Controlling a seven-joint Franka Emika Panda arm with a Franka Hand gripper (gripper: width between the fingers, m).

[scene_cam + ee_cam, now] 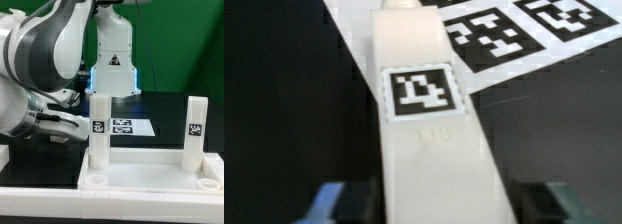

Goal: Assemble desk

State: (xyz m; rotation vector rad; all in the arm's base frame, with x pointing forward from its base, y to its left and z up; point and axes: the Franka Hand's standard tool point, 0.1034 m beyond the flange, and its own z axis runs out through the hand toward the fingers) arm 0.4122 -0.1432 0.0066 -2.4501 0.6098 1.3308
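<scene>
At 6 o'clock in the exterior view, lying flat on the black table (40, 172): the desk panel (140, 180), rim up. Rising upright along its 12 o'clock edge, 2 white legs: the 9 o'clock leg (98, 142) and the 3 o'clock leg (195, 135), each bearing 1 tag. Beyond the panel, between the 2 legs, the marker board (128, 127). Reaching in from 9 o'clock, the arm (40, 60), with the gripper (82, 122) level with the 9 o'clock leg's tag. In the wrist view, 1 finger (331, 200) on each side of another leg, lying on the table, with a thin dark strip between leg and finger. Blurred there, so cannot tell whether clamped or loose.
</scene>
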